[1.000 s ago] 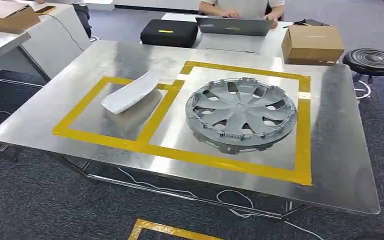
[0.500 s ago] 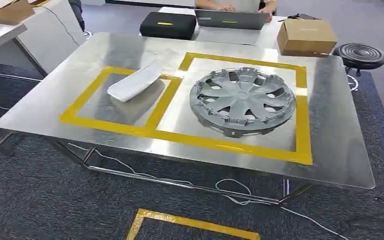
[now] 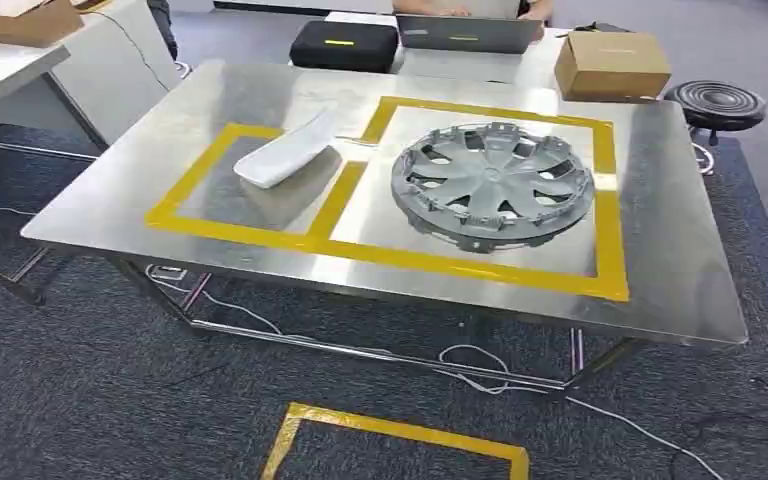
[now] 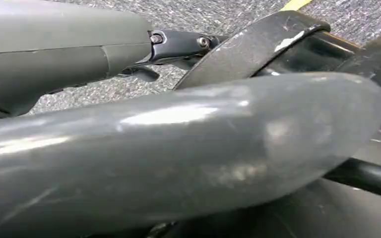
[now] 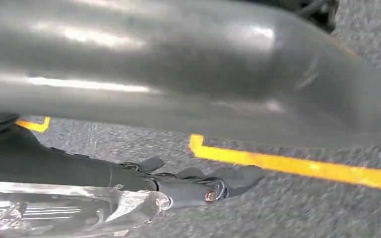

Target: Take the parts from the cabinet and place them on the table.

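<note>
Fingers (image 4: pixel 178 43) of the left hand (image 4: pixel 178 148) show in the left wrist view as a dark linkage running out from the grey ribbed cover, with the thick grey thumb lying across most of the frame. Whether they are curled or spread I cannot tell. Beyond them lies grey speckled carpet (image 4: pixel 129 89).

In the right wrist view, the right hand (image 5: pixel 178 74) has its thumb across the frame and its dark fingers (image 5: pixel 188 186) stretched alongside; their pose cannot be told either. Just past these fingers a yellow tape line (image 5: pixel 297 166) crosses the carpet.

From the head view, a round grey plastic wheel cover (image 3: pixel 493 185) lies flat on the silver metal table (image 3: pixel 660 290), inside the larger yellow tape rectangle (image 3: pixel 460 265). Beside it, a white curved plastic part (image 3: pixel 285 155) rests across the far edge of the smaller taped rectangle. Behind the table stand a brown cardboard box (image 3: pixel 612 62), a black case (image 3: pixel 345 45) with a yellow mark too small to read, an open grey laptop (image 3: pixel 465 32) and a black round stool (image 3: pixel 715 103). White cables (image 3: pixel 460 355) trail under the table.
</note>
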`<act>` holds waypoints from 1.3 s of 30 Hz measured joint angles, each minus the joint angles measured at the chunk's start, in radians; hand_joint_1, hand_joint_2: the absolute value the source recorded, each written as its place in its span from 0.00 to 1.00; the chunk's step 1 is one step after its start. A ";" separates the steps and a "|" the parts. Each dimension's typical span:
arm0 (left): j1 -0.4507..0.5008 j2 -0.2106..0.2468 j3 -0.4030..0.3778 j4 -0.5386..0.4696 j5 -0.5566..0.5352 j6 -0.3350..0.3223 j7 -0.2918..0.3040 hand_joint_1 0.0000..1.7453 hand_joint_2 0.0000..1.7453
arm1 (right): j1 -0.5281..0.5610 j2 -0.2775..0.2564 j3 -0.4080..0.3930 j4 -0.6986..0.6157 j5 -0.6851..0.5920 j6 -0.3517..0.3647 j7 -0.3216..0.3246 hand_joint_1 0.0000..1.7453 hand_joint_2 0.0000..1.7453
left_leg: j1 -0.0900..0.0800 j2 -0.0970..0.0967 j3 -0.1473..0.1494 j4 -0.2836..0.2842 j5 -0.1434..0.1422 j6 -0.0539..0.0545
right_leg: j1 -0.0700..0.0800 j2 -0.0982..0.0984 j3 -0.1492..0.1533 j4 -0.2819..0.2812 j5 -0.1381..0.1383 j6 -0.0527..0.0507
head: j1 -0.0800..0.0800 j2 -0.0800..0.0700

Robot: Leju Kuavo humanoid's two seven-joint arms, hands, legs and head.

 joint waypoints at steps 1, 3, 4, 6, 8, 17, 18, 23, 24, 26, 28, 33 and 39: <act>0.000 0.003 0.000 0.001 0.000 0.000 0.000 0.00 0.00 | 0.000 0.005 0.000 0.000 0.000 0.001 0.000 0.00 0.00 | -0.006 0.000 -0.002 0.004 -0.002 -0.003 | -0.017 -0.003 -0.003 -0.017 0.018 0.005 | 0.002 0.000; -0.001 0.003 0.000 0.001 0.000 0.000 0.008 0.00 0.00 | -0.001 0.004 0.000 -0.002 0.021 -0.005 0.005 0.00 0.00 | -0.002 0.000 -0.028 0.074 -0.104 -0.031 | -0.021 -0.006 -0.019 -0.024 0.039 -0.001 | -0.009 0.000; -0.004 0.003 0.000 0.001 0.001 0.000 0.016 0.00 0.00 | 0.000 0.004 0.000 -0.004 0.032 -0.007 0.014 0.00 0.00 | 0.000 0.000 -0.045 0.143 -0.162 -0.042 | -0.024 -0.006 -0.032 -0.024 0.048 0.005 | -0.007 0.000; -0.006 0.003 0.005 0.001 0.010 -0.001 0.040 0.00 0.00 | 0.002 0.004 0.000 -0.013 0.036 -0.014 0.071 0.00 0.00 | 0.007 0.000 -0.068 0.283 -0.232 -0.059 | -0.028 -0.007 -0.056 -0.023 0.071 0.013 | -0.008 0.000; -0.006 0.003 0.012 0.001 0.014 -0.013 0.055 0.00 0.00 | 0.005 0.004 0.000 -0.023 0.040 -0.014 0.145 0.00 0.00 | 0.018 0.000 -0.032 0.282 -0.177 -0.075 | -0.036 -0.007 -0.087 -0.016 0.091 0.024 | -0.008 0.000; 0.004 0.017 0.044 0.000 -0.007 -0.039 0.034 0.00 0.00 | 0.050 0.006 0.018 -0.140 0.051 0.026 0.134 0.00 0.00 | 0.054 0.000 0.095 0.010 -0.109 -0.039 | -0.049 0.006 -0.193 0.057 0.113 0.067 | -0.011 0.000; 0.004 0.018 0.044 0.000 -0.013 -0.035 0.024 0.00 0.00 | 0.051 0.006 0.020 -0.140 0.070 0.030 0.108 0.00 0.00 | 0.053 0.001 0.084 0.010 -0.099 -0.030 | -0.048 0.007 -0.205 0.100 0.053 0.071 | -0.009 0.000; 0.005 0.018 0.045 0.000 -0.046 0.009 0.011 0.00 0.00 | 0.047 0.008 0.022 -0.138 0.193 0.040 -0.053 0.00 0.00 | 0.036 0.003 0.013 0.012 -0.042 -0.012 | -0.040 0.007 -0.212 0.348 -0.060 0.057 | -0.001 0.000; 0.008 0.016 0.050 0.000 -0.005 0.007 -0.006 0.00 0.00 | 0.044 0.008 0.022 -0.135 0.182 0.037 -0.058 0.00 0.00 | 0.031 0.003 0.003 0.012 -0.033 -0.011 | -0.033 0.007 -0.166 0.302 -0.022 0.045 | -0.002 0.000; 0.026 0.006 0.110 0.000 0.129 -0.018 -0.079 0.00 0.00 | 0.037 0.008 0.017 -0.122 0.120 0.019 -0.043 0.00 0.00 | 0.027 0.003 -0.010 0.012 -0.016 -0.007 | -0.013 0.007 -0.028 0.121 0.012 0.007 | -0.003 0.000; 0.043 0.007 0.175 0.000 0.212 -0.067 -0.134 0.00 0.00 | 0.037 0.007 0.011 -0.116 0.011 -0.011 0.031 0.00 0.00 | 0.025 0.005 -0.016 0.014 -0.004 -0.013 | -0.006 0.006 0.053 -0.011 -0.032 -0.005 | -0.001 0.000; 0.053 0.001 0.244 0.002 0.217 -0.059 -0.122 0.00 0.00 | 0.040 0.013 0.002 -0.098 -0.219 -0.123 0.241 0.00 0.00 | 0.026 0.007 -0.043 0.048 -0.053 -0.042 | -0.015 0.004 0.007 -0.031 0.023 0.003 | -0.001 0.000; 0.053 -0.001 0.260 0.002 0.204 -0.045 -0.108 0.00 0.00 | 0.051 0.013 0.055 -0.093 -0.306 -0.155 0.279 0.00 0.00 | 0.037 0.010 -0.047 0.286 -0.132 -0.076 | -0.022 0.001 -0.093 -0.020 0.101 0.016 | -0.003 0.000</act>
